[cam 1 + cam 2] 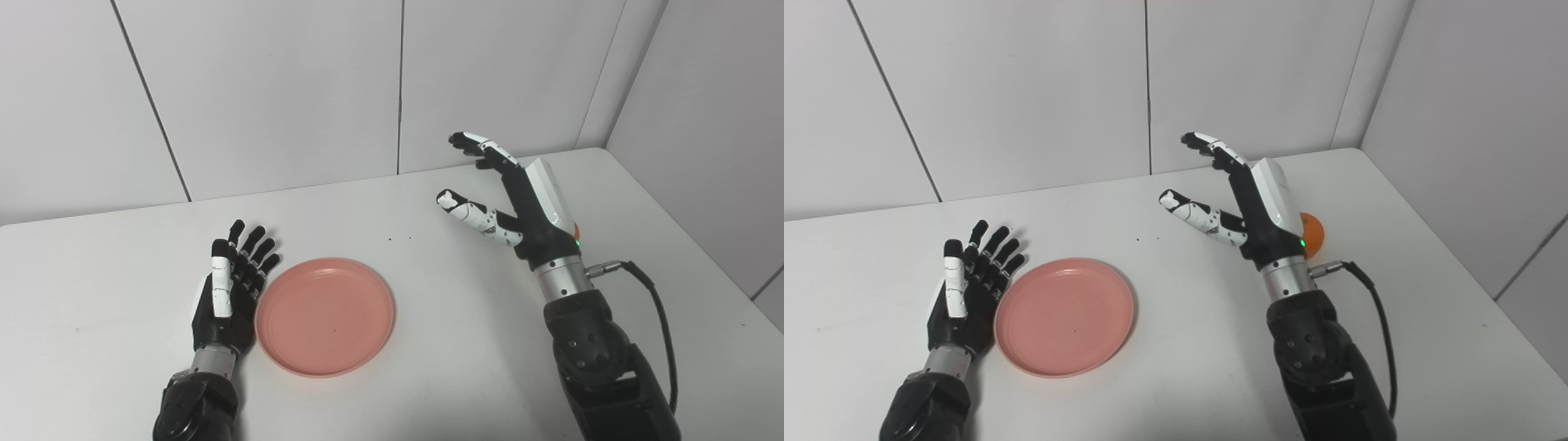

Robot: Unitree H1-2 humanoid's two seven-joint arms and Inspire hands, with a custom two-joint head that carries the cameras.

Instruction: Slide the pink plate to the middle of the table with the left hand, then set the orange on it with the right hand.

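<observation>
We are resting our left hand [223,300], fingers spread and holding nothing, against the left rim of the pink plate [324,315] on the tabletop [429,367]; the middle lies to its right. Our right hand [1255,208], also empty and spread, is hovering beside the orange [1312,235], just behind its wrist

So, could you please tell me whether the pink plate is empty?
Empty: the pink plate shows only bare surface; the orange sits behind the right hand.

- Pink plate [1064,315]: round, shallow, empty, lying flat on the white table [1182,367], left of centre.
- Orange [1311,235]: small, resting on the table well right of the plate, mostly hidden.
</observation>
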